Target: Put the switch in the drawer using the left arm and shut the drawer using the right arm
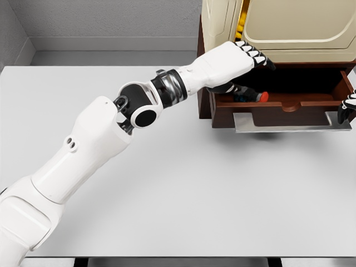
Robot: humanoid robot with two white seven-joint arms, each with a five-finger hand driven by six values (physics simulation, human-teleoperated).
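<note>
Brown wood makes the open drawer [278,105], which is pulled out over the flat grey counter [167,194] so the switch [250,95], a small dark thing with a red end, can lie inside near its left side. Reaching over the drawer, the smooth white left hand [245,58] has its black-and-white striped fingers [257,55] stretched out and holding nothing, so I think it is letting the switch stay there. Only the tip of the right hand [347,108] peeks in at the drawer's right corner, maybe ready to push, and I cannot tell if it is spread or curled.
</note>
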